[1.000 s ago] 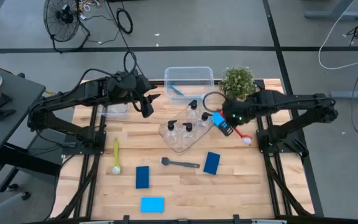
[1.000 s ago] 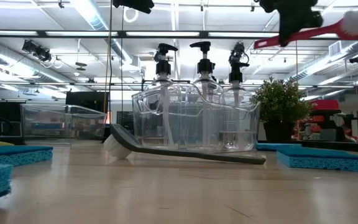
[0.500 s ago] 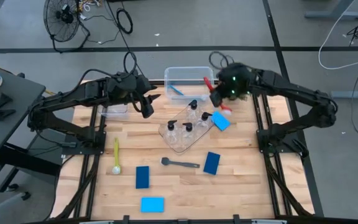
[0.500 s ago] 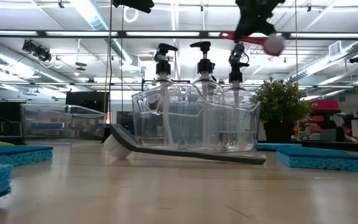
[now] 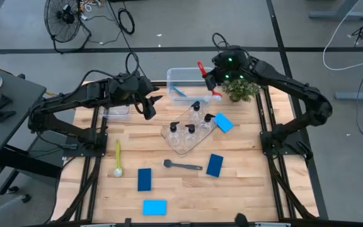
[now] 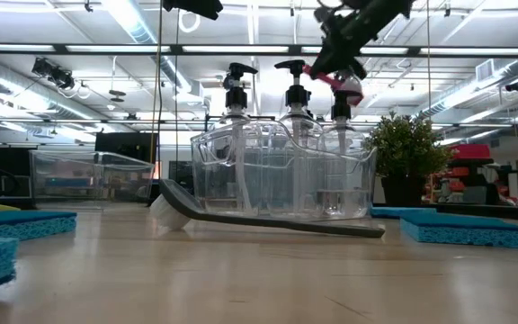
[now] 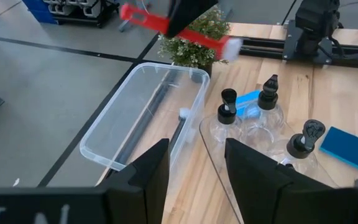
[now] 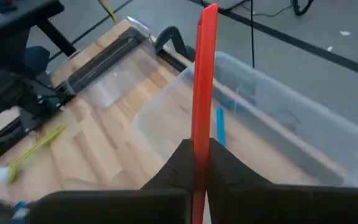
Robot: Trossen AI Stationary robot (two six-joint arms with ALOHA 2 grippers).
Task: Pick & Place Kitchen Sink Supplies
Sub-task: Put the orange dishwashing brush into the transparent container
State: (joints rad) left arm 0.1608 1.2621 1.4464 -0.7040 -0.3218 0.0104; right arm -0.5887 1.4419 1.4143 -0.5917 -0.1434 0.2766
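**Step in hand.** Transfer of the red brush [image 5: 207,80] to the clear bin [image 5: 191,77] at the far edge of the counter [image 5: 181,189]. The right end effector [image 5: 214,81] is clamped shut on the brush's handle and holds it in the air above the bin's right end, near the potted plant [image 5: 241,88]; the right wrist view shows the handle running straight out from between the closed fingers, over the bin's open interior. The brush has not been released.

**Next move, as judged.** Lower the brush so it lies along the bin's length, then open the fingers. The handle is long, so it needs lining up with the bin's long side to clear the walls.

**Left arm.** The left end effector [image 5: 149,106] waits above the counter's left part, its jaws about half open and holding nothing.

**Count.**
- Pump bottles [image 5: 193,118]: four, standing together in the clear tray [image 5: 183,144] at the counter's middle.
- Sponges: four. One light blue [image 5: 223,122] just beside the tray; one dark blue [image 5: 215,165] to the right of the grey brush; one dark blue [image 5: 144,179] and one light blue [image 5: 154,207] toward the near edge.
- Brushes seen: red, held; blue [image 5: 178,91], already lying in the bin; grey [image 5: 183,166] on the counter near the tray; yellow-green [image 5: 118,158] on the counter's left.
- Bins: the large one, plus a smaller clear bin [image 5: 116,113] under the left arm; its contents cannot be made out.
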